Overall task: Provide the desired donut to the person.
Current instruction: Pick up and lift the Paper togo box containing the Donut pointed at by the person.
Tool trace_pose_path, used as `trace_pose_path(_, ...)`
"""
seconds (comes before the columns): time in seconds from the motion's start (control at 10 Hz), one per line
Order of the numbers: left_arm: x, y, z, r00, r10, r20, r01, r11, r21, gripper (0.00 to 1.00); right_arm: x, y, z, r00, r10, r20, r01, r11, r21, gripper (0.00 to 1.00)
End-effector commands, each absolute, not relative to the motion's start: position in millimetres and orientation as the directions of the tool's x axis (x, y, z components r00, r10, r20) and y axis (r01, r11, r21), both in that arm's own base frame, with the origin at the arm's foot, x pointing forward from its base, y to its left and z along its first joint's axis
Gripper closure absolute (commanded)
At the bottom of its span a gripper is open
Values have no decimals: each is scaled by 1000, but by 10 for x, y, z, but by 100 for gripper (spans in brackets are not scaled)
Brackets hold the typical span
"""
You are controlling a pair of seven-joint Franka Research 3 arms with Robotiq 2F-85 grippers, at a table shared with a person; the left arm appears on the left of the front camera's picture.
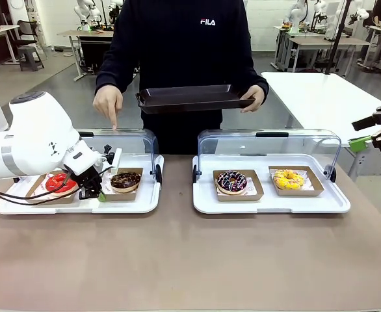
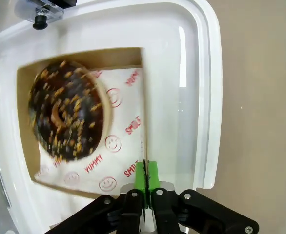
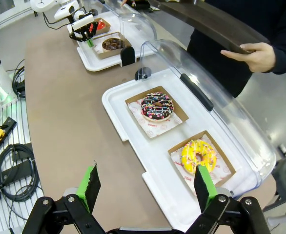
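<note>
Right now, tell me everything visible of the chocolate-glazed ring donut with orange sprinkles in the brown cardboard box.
The chocolate-glazed ring donut is dark brown, strewn with orange-tan bits, with a hole in the middle. It lies flat on white paper printed with red smileys, inside a shallow brown cardboard box, on the side away from the left gripper, which is pinched shut on the box's wall. The box sits in a white plastic tray whose clear lid is raised.

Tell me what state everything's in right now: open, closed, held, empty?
Left gripper: jaws shut on the chocolate donut's box edge.
Right gripper: jaws open, empty.
Left case lid: raised open.
Right case lid: raised open.
Dark tray: held by the person's hand, looks empty.
</note>
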State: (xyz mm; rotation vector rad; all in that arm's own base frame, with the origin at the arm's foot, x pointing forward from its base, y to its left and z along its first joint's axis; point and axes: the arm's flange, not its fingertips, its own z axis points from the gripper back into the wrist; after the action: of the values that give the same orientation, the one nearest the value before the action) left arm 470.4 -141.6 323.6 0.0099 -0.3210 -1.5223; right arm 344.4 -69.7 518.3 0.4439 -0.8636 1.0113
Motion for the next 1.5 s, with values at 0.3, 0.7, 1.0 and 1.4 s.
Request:
trace_pose_path(0.3,4590,-1413,3307,11,-980,198,975,54,214,100,3465,-694,5178,228,534,814,-879,473,-64,0)
trace_pose_path(0.7,4678,-1437,3277,8,-980,201,976,51,213,100,3465,-694,5178,228,534,814,-879,473,-64,0)
trace_pose_path(1.0,4678,-1437,3277,8,-980,201,976,51,213,100,3465,-694,5178,228,534,814,-879,473,-64,0)
trace_pose_path(1.4,4146,-1303,3682,-39,-975,220,963,23,270,99,3465,-694,5178,228,534,814,-879,473,-64,0)
